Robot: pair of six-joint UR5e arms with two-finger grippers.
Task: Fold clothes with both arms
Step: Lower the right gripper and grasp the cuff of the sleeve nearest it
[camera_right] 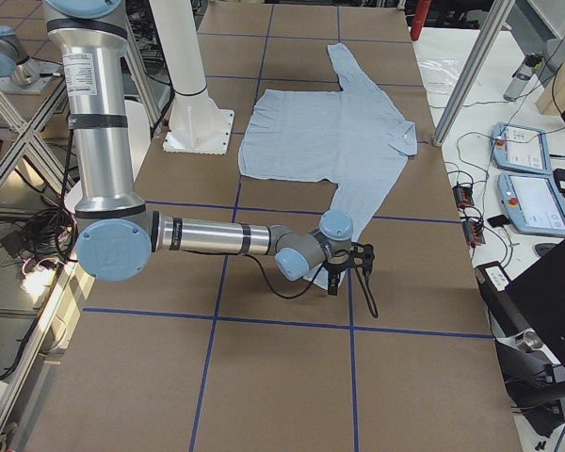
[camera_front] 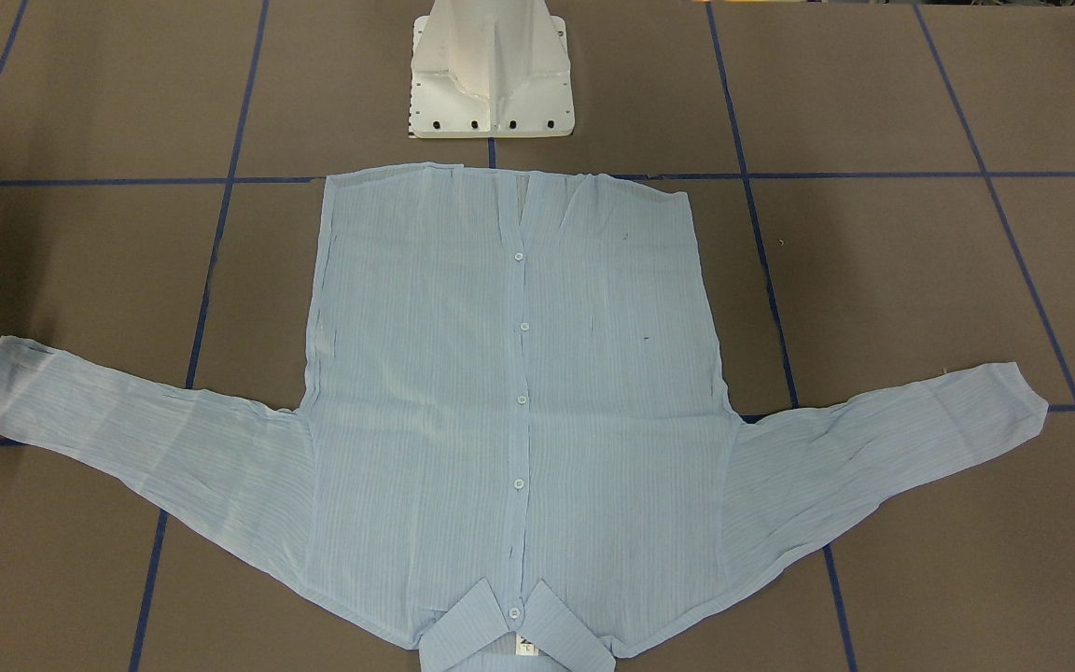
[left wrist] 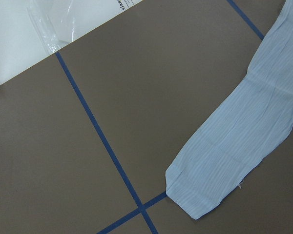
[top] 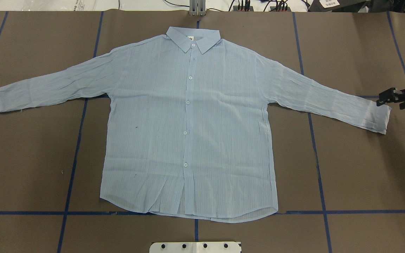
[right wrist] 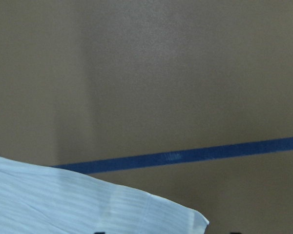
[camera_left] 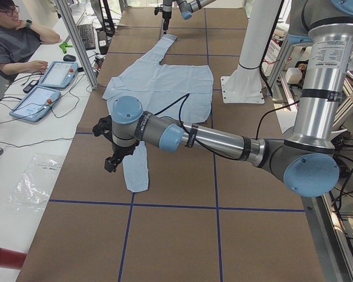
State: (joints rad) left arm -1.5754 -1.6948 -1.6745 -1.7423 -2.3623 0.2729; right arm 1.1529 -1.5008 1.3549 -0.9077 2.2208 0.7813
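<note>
The light blue striped shirt (top: 188, 123) lies flat and buttoned on the brown table, collar away from the robot, both sleeves spread out. My right gripper (top: 381, 100) hangs just over the right sleeve's cuff (top: 376, 117), at the table's right edge. In the right wrist view, the cuff (right wrist: 88, 209) lies between two fingertips set wide apart at the bottom edge. My left gripper (camera_left: 112, 164) shows only in the exterior left view, above the left cuff (left wrist: 195, 195). It is wide open.
The white pedestal base (camera_front: 491, 75) stands at the shirt's hem. Blue tape lines (top: 79, 140) grid the table. An operator (camera_left: 12, 41) sits at a side desk with teach pendants (camera_left: 47, 88) and a plastic bag (camera_left: 35, 182).
</note>
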